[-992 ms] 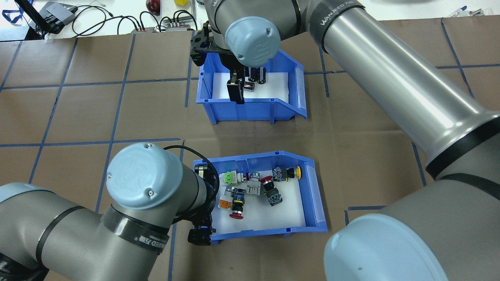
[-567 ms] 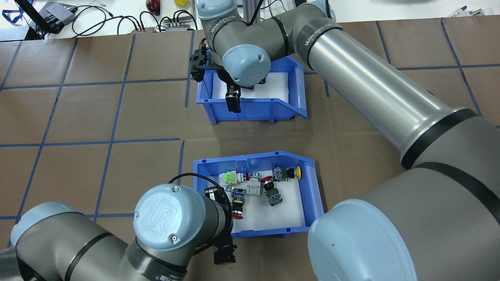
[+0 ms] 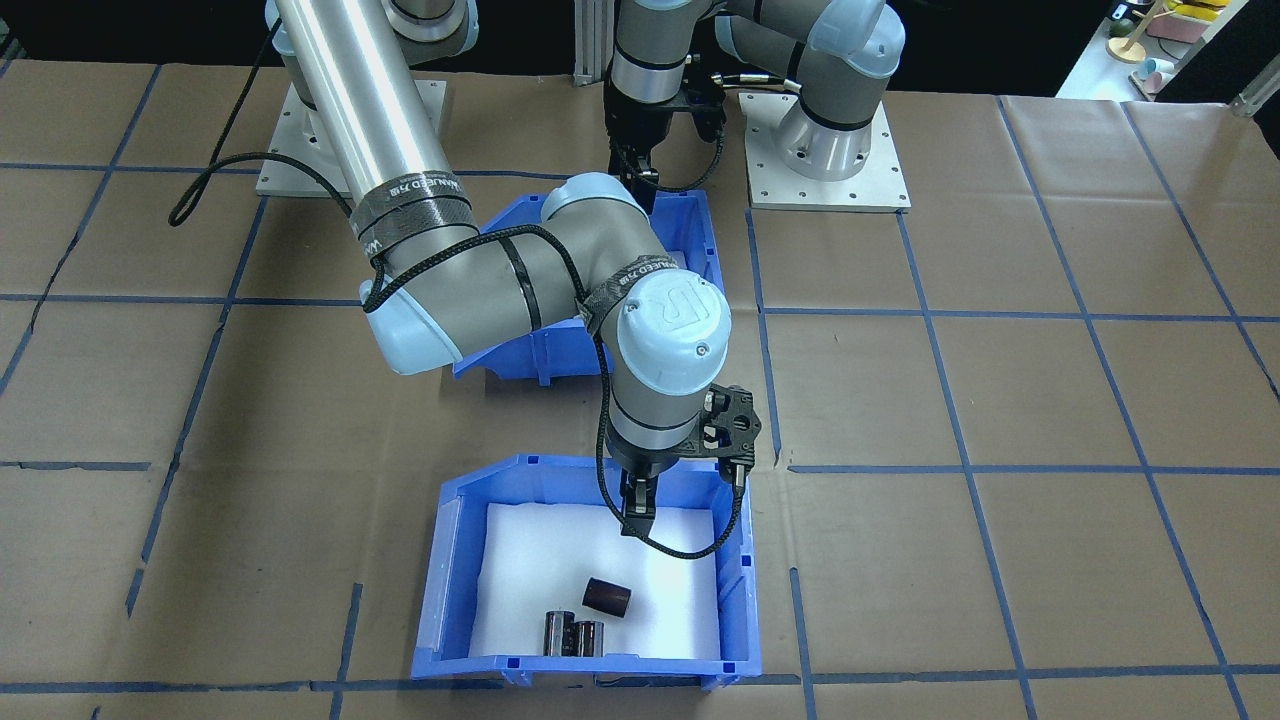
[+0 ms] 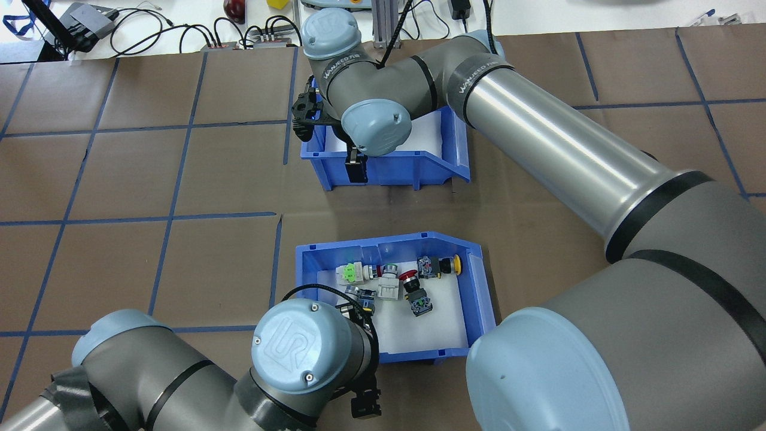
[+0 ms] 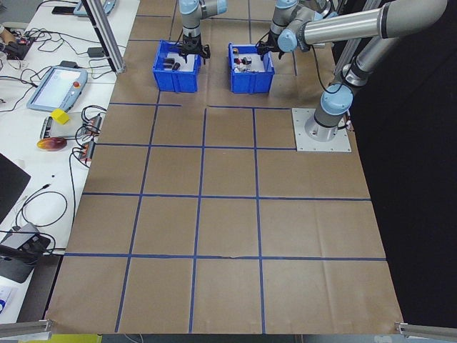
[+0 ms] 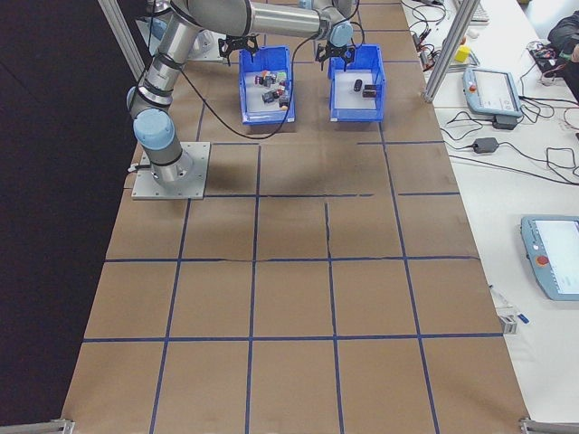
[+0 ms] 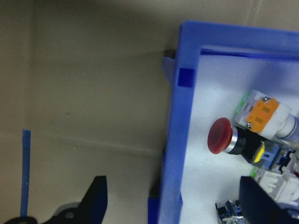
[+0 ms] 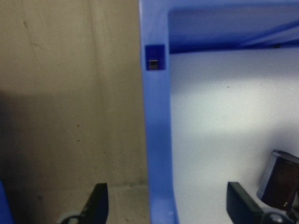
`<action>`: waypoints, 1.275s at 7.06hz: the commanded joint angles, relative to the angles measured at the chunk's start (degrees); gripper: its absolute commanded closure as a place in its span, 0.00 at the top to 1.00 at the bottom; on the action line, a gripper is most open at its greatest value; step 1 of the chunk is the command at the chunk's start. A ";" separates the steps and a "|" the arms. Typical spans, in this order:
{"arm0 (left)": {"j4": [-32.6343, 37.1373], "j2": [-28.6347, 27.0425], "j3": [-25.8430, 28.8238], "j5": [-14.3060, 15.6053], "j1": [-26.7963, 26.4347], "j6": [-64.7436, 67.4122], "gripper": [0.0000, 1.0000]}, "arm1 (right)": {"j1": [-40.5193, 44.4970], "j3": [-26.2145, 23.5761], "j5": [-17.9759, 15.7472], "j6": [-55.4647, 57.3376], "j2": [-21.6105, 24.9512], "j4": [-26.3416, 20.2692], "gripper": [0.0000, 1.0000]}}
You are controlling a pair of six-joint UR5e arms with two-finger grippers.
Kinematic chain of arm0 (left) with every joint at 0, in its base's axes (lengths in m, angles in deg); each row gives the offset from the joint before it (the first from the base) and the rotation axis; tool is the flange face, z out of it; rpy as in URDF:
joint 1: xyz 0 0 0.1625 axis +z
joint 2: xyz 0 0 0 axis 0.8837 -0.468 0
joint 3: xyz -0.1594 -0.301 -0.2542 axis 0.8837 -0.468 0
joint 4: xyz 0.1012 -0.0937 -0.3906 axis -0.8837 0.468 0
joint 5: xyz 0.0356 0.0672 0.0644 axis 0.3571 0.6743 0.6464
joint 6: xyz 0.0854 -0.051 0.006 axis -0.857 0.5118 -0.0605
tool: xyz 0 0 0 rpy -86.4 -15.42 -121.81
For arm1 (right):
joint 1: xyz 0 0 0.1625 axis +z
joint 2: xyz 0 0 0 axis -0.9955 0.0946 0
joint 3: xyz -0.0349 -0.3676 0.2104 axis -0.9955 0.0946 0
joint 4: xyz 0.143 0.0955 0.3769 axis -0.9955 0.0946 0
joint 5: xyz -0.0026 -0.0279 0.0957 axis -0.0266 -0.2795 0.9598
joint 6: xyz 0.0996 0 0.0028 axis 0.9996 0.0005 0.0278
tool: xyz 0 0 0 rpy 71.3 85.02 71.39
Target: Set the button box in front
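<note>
1. Button box point(image 4: 482, 287) sits on the surface point(image 4: 119, 179), nearer the robot than the other blue bin point(image 4: 458, 143).
2. Left hand point(image 7: 170, 205) spread, straddling the button box's wall.
3. Right hand point(image 8: 166, 205) spread, astride the other bin's wall.

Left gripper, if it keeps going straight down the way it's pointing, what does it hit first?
Probably the wall of the button box. The left gripper is open and straddles that wall, one finger outside and one inside, so the rim would likely meet the palm.

Silver-grey arms, pale-blue joint caps, black cables.
</note>
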 commanded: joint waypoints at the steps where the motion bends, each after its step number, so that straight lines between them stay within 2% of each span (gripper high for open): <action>1: -0.87 -2.01 -0.03 0.00 -1.28 1.07 0.99 | 0.00 0.19 -0.08 -0.05 0.43 -0.35 0.26; 2: -0.78 -2.98 0.06 0.26 -1.28 0.63 0.99 | 0.00 0.45 -0.34 -0.14 0.43 -0.27 0.08; 3: -0.78 -3.25 0.15 0.96 -1.28 -0.42 0.96 | 0.00 0.72 -0.51 -0.49 0.43 -0.09 0.06; 4: -1.48 -3.34 0.32 1.06 -1.28 -4.43 0.84 | -0.43 1.07 -0.69 -0.75 1.22 -0.09 0.06; 5: -2.79 -3.25 0.32 0.36 -1.28 -4.38 0.48 | -1.83 0.90 -1.91 -2.06 3.23 -0.09 0.06; 6: -6.28 -3.34 0.24 -0.86 -1.37 -4.82 0.17 | -3.58 0.03 -2.10 -7.64 6.21 -0.52 0.06; 7: -6.32 -3.16 0.23 -5.40 -1.37 -4.56 0.00 | -7.78 -0.33 -2.01 -12.83 8.93 -4.36 0.06; 8: -6.23 -2.46 0.32 -5.36 -1.37 -4.38 0.00 | -12.43 -0.94 -2.18 -21.50 11.48 -7.79 0.06; 9: -6.14 -1.76 0.84 -2.40 -1.37 -4.82 0.00 | -17.52 -3.21 -2.10 -26.72 14.12 -9.04 0.06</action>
